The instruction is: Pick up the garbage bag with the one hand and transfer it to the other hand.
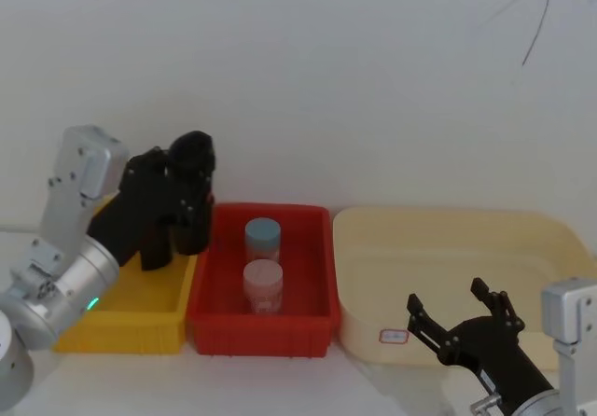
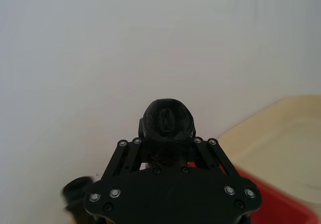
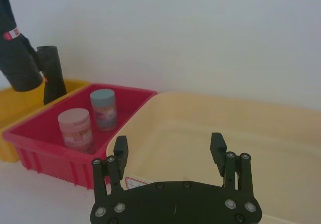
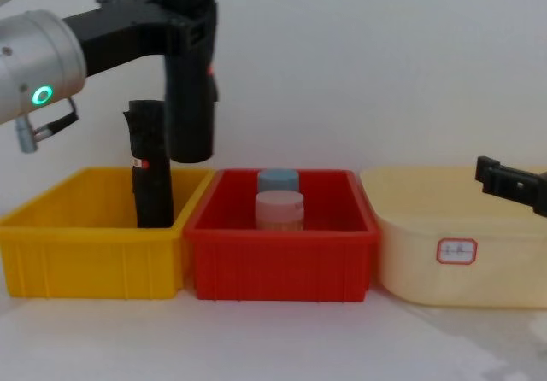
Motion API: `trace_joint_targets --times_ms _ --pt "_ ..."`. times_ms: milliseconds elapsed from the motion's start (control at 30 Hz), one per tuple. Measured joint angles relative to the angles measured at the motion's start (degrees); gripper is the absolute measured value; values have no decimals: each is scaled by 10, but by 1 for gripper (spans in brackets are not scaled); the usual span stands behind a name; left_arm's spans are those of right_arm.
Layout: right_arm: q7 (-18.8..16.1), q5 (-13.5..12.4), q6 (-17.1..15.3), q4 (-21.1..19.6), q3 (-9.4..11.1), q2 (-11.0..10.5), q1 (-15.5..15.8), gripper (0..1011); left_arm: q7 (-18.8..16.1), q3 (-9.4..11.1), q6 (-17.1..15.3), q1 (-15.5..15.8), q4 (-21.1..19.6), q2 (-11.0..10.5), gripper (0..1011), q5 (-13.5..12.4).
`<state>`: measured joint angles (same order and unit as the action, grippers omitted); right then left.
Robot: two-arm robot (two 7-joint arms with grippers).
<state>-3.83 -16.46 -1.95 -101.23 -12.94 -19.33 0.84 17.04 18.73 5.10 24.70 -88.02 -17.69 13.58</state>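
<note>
We see the left end effector (image 2: 168,146) pinching the garbage bag (image 2: 167,121), hiding its lower length at the wrist; the chest view shows it hanging above the yellow bin (image 4: 85,253). The right end effector (image 3: 169,146) stands spread.

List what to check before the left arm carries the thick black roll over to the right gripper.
1. Grip: left gripper shut on the garbage bag roll near its top: ok.
2. Lift: the roll's bottom hangs above the rim of the yellow bin: ok.
3. Gap to the slim roll standing in that bin: cannot tell.
4. Receiver: right gripper open, over the cream bin: ok.
5. Bare length below the left gripper's hold for the handover: ok.
6. Path: jars in the red bin sit lower than the roll's bottom, so it likely clears: ok.
</note>
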Motion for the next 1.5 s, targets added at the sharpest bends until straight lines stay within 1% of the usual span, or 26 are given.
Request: trace_joint_targets --times_ms 100,167,200,300,433,633,667,700,767,833,867,933,967,1100,1267,1500 --pt "0 0 0 0 0 0 0 1000 13 5 0 2 -2 2 371 6" --pt "0 0 0 0 0 0 0 1000 31 12 -1 4 -4 5 371 16" --pt "0 0 0 0 0 0 0 1000 31 12 -1 4 -4 5 371 16" --pt "0 0 0 0 0 0 0 1000 46 20 -3 6 -6 7 371 26" --pt "0 0 0 0 0 0 0 1000 75 30 -8 10 -6 13 371 47" --pt "0 0 0 0 0 0 0 1000 107 39 -14 14 -2 20 371 79" --pt "0 0 0 0 0 0 0 1000 116 41 -16 15 1 23 371 90" --pt "0 0 0 0 0 0 0 1000 121 41 -18 16 2 24 371 95" --pt "0 0 0 0 0 0 0 1000 134 42 -21 17 7 29 371 114" --pt "0 0 0 0 0 0 0 1000 141 42 -23 17 11 31 371 124" --pt "0 0 0 0 0 0 0 1000 147 41 -25 17 14 34 371 135" --pt "0 0 0 0 0 0 0 1000 152 40 -27 17 18 36 371 144" --pt "0 0 0 0 0 0 0 1000 157 38 -28 18 21 38 371 155" --pt "0 0 0 0 0 0 0 1000 166 35 -30 18 26 40 371 172" --pt "0 0 0 0 0 0 0 1000 173 33 -30 18 32 41 371 187" --pt "0 0 0 0 0 0 0 1000 178 33 -29 18 37 42 371 197"
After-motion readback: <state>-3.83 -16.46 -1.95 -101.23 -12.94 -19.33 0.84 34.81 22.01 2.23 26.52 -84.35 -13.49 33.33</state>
